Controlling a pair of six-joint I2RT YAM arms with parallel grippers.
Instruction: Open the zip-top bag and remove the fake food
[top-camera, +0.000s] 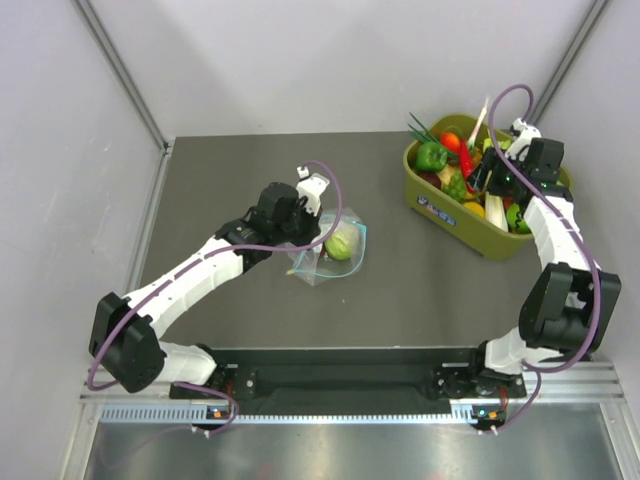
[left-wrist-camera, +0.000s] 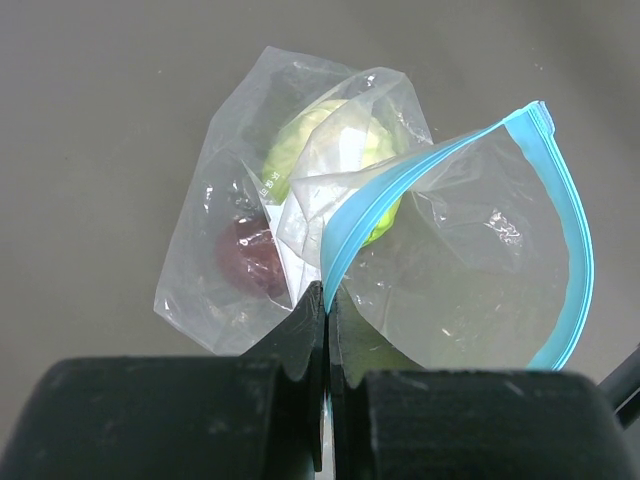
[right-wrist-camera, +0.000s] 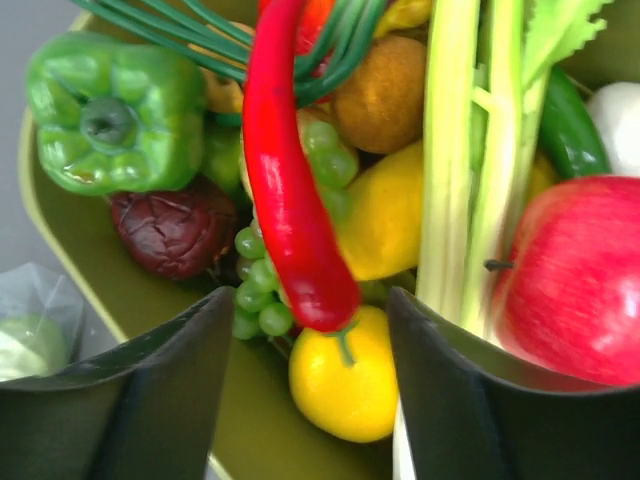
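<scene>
The zip-top bag (top-camera: 335, 252) lies mid-table, clear and crinkled. Its teal zip strip (left-wrist-camera: 400, 190) gapes open in the left wrist view. A pale green cabbage (left-wrist-camera: 300, 150) and a dark maroon piece (left-wrist-camera: 250, 255) sit inside the bag (left-wrist-camera: 460, 290). My left gripper (left-wrist-camera: 327, 300) is shut on the near end of the zip strip. It also shows in the top view (top-camera: 312, 232). My right gripper (right-wrist-camera: 310, 310) is open above the tub's contents, with the stem end of the long red chili (right-wrist-camera: 290, 200) between its fingers, ungripped. A green bell pepper (right-wrist-camera: 110, 120) lies to its left.
The olive-green tub (top-camera: 482, 238) stands at the back right, holding a lemon (right-wrist-camera: 345, 385), red apple (right-wrist-camera: 580, 280), celery stalks (right-wrist-camera: 450, 150), grapes and other toy food. Booth walls close the table's sides and back.
</scene>
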